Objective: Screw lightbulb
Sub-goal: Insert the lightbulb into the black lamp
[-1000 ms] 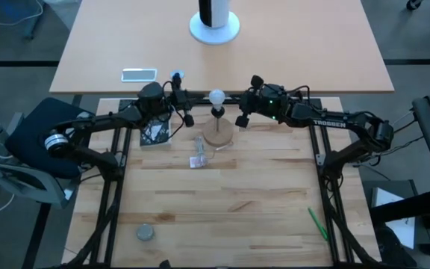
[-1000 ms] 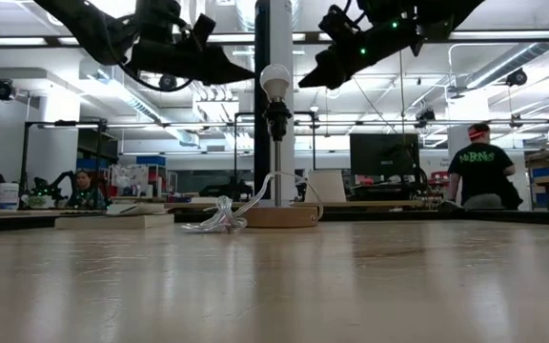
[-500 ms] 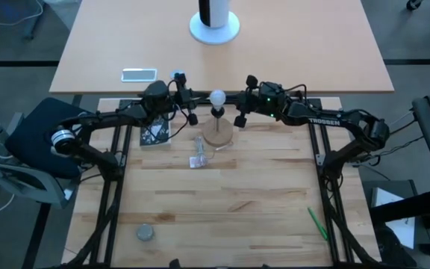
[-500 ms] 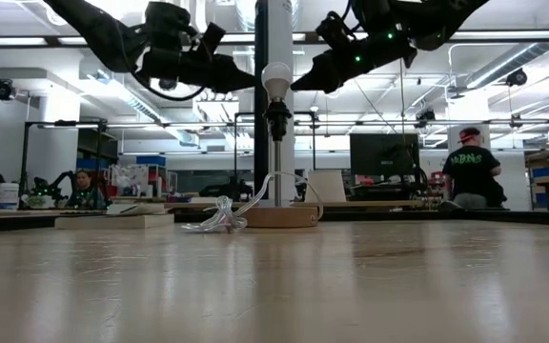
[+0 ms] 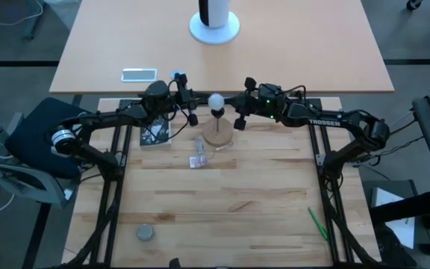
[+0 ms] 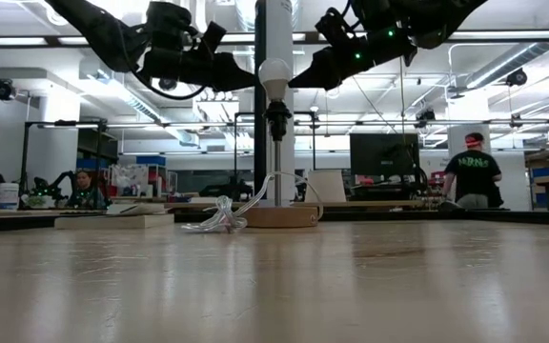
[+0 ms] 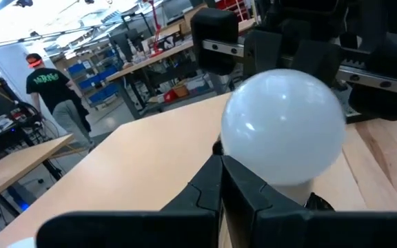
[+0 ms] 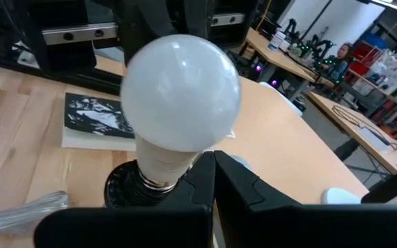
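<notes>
The white frosted lightbulb (image 5: 216,100) stands upright by its screw base in the black socket (image 8: 126,184). The socket sits on a thin stem above a round wooden disc (image 5: 217,137) at the far middle of the table. My left gripper (image 5: 198,101) is shut and points at the bulb from the table's left; the bulb fills part of the left wrist view (image 7: 283,127). My right gripper (image 5: 234,103) is shut and points at it from the right. In the low view both gripper tips (image 6: 254,82) (image 6: 294,84) flank the bulb (image 6: 274,74). My left gripper's shut fingertips (image 7: 220,165) come level from the table's left, right at the globe's lower side (image 7: 267,180); I cannot tell whether they touch it. My right gripper's shut fingertips (image 8: 214,160) come level from the right at the bulb's pale neck (image 8: 167,165); I cannot tell whether they touch it.
A crumpled clear wrapper (image 5: 198,160) and a cord lie just near of the disc. A black-and-white booklet (image 5: 154,133) lies to the left. A grey round piece (image 5: 145,233) sits near left and a green pen (image 5: 318,224) near right. People show in the room behind.
Both grippers have closed in on the bulb, the left one toward the table's right and the right one toward its left. Both have stayed at about the same height. The bulb stays upright in the socket.
</notes>
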### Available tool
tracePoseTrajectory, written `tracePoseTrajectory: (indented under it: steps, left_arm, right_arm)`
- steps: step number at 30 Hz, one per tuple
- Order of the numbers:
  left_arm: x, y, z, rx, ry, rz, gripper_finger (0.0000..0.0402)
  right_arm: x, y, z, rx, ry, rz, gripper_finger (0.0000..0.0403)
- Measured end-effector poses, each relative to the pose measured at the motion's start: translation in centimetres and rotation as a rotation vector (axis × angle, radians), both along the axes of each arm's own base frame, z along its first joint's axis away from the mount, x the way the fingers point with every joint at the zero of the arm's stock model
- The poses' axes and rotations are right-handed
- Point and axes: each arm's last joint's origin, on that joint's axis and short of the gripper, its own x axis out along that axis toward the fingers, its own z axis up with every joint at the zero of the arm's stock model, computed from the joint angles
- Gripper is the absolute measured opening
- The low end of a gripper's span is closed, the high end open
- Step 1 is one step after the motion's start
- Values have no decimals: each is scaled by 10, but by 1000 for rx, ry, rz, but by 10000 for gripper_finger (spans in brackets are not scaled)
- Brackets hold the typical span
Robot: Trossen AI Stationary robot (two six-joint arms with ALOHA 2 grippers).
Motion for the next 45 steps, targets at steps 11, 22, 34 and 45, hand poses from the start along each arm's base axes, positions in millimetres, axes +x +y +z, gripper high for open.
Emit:
tracePoseTrajectory:
  steps: [11,22,34,45]
  left_arm:
    - [-11,-4,6,-32,53,80,0]
    - [-18,-18,13,-61,85,-203,0]
    - [-10,-11,7,-58,64,-129,0]
    - [-9,-10,8,-51,39,-115,0]
  right_arm:
    - [-5,-1,1,8,30,-108,0]
    - [-5,5,9,-14,-10,-12,0]
    - [-3,12,9,-34,0,13,0]
    - [-3,12,9,-15,-9,8,0]
